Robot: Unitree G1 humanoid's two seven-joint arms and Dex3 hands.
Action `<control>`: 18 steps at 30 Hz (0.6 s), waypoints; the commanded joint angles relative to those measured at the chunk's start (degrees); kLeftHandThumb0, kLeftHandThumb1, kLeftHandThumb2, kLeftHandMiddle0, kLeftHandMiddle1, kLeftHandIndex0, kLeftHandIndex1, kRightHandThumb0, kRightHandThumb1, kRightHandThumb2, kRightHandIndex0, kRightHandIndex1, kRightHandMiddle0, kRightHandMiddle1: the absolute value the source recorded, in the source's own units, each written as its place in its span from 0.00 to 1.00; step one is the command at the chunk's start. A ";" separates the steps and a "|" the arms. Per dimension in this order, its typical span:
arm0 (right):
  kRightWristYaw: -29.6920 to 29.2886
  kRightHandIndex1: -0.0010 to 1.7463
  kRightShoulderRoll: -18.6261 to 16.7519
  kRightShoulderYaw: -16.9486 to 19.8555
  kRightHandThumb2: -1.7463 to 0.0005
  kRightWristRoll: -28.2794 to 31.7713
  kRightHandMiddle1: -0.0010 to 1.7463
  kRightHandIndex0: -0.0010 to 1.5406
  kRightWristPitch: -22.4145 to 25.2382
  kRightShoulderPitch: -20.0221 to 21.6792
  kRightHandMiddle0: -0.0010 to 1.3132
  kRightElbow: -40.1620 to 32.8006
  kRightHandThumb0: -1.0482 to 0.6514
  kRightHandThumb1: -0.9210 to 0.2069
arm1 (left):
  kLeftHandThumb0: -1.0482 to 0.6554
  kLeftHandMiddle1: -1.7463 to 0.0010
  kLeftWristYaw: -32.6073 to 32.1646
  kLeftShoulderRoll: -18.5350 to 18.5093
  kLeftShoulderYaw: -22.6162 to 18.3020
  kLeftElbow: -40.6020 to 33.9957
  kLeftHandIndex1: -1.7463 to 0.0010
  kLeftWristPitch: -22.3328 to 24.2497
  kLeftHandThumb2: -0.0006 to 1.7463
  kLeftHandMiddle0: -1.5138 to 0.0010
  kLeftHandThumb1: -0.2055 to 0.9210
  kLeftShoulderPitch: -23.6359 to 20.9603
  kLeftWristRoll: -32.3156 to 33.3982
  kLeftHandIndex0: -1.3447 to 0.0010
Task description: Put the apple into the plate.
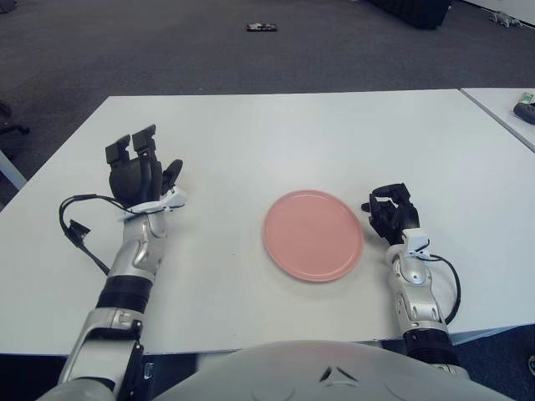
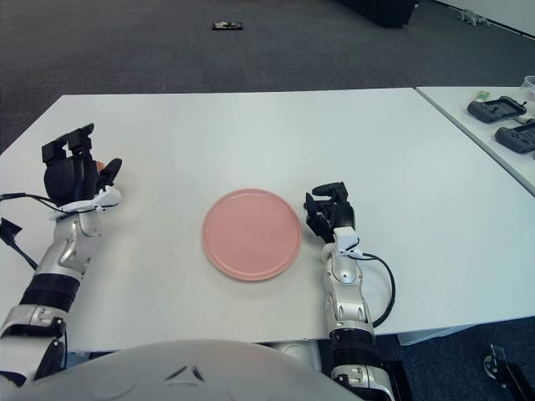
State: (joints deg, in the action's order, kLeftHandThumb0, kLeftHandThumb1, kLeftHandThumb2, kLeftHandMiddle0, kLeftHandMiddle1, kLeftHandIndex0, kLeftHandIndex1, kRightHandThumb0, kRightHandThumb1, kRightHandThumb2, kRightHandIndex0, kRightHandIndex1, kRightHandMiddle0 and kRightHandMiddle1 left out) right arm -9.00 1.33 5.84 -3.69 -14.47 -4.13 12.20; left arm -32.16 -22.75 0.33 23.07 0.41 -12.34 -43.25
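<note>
Left hand [image 1: 139,173] raised, fingers spread; right hand [image 1: 392,215] curled.

Left hand [image 1: 140,174] raised, fingers spread, left of pink plate [image 1: 313,235].

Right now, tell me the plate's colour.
Plain pink, with no pattern; the plate shows best in the left eye view.

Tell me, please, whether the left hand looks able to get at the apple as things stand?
Probably yes. The left hand is raised right over the apple, which peeks out as a sliver behind it, with nothing between them. The right hand shows right of the plate.
</note>
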 commanded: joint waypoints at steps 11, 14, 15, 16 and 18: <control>-0.61 0.70 0.13 0.09 0.68 -0.53 1.00 0.32 0.49 0.44 0.16 0.52 0.41 0.02 | 0.01 1.00 9.10 -9.87 3.07 21.27 1.00 -9.88 0.30 1.00 0.75 -10.82 6.98 1.00; -0.60 0.70 0.11 0.11 0.68 -0.39 1.00 0.32 0.78 0.39 0.16 0.30 0.41 0.02 | 0.01 1.00 9.59 -10.44 3.99 23.14 1.00 -10.58 0.29 1.00 0.75 -11.99 7.54 1.00; -0.59 0.70 0.10 0.11 0.68 -0.30 1.00 0.32 0.84 0.38 0.16 0.24 0.41 0.02 | 0.01 1.00 9.71 -10.59 4.24 23.84 1.00 -10.89 0.29 1.00 0.75 -12.41 7.71 1.00; -0.54 0.69 0.10 0.12 0.68 -0.20 1.00 0.32 0.88 0.32 0.16 0.12 0.41 0.02 | 0.01 1.00 9.89 -10.77 4.47 24.62 1.00 -11.40 0.29 1.00 0.75 -12.81 7.94 1.00; -0.49 0.69 0.11 0.12 0.68 -0.11 1.00 0.32 0.92 0.25 0.16 -0.02 0.41 0.02 | 0.01 1.00 10.21 -11.09 4.88 26.15 1.00 -12.51 0.29 1.00 0.74 -13.48 8.42 1.00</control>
State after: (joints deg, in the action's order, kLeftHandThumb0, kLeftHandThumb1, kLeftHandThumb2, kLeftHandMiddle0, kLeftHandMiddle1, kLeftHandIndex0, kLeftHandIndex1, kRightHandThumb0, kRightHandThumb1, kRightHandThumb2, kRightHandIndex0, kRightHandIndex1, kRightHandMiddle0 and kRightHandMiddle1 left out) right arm -9.57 1.36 5.92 -3.77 -14.60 -3.97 12.49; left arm -22.99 -33.15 4.01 47.03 -10.30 -23.72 -35.54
